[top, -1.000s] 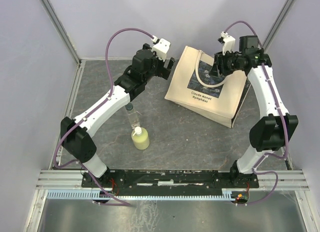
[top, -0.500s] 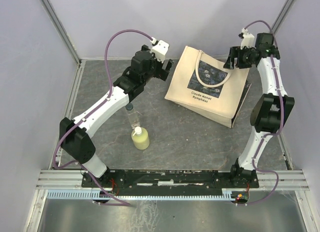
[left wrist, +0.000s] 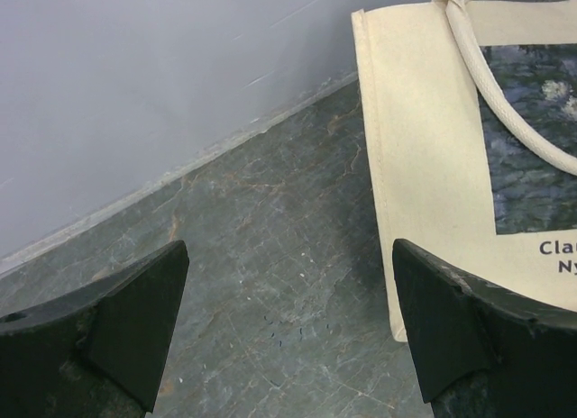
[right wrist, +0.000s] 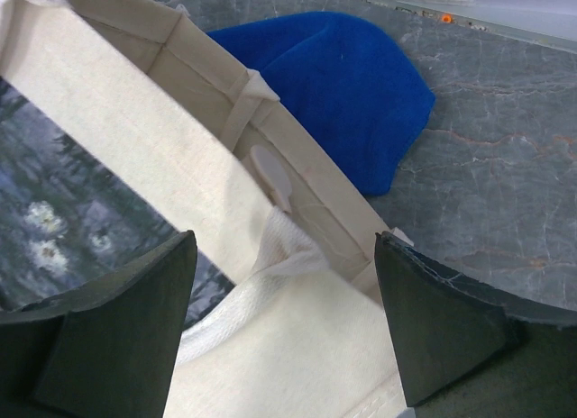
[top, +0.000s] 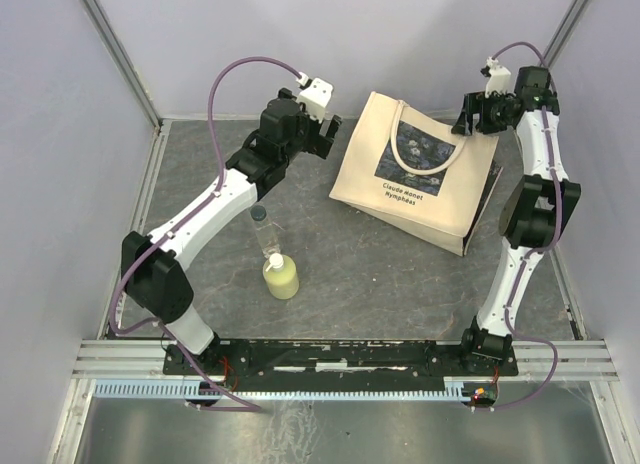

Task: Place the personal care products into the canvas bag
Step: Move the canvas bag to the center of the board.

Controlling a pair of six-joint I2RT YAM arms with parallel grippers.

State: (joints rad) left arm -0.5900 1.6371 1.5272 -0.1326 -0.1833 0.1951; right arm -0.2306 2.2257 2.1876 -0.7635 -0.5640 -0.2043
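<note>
The beige canvas bag lies flat at the back right, its dark printed panel up and a strap handle resting on it. A yellow-green bottle and a clear black-capped bottle stand together on the floor at the left centre. My left gripper is open and empty just left of the bag; in its wrist view bare floor lies between the jaws and the bag's edge is on the right. My right gripper is open over the bag's back right corner. The other products are hidden.
A blue cloth lies on the floor behind the bag's corner, beside the back wall. The enclosure's walls and metal rails ring the grey stone-pattern floor.
My right gripper has moved right and back, from above the bag's handle to the bag's back right corner. The handle now lies flat on the bag. My left gripper shifted slightly.
</note>
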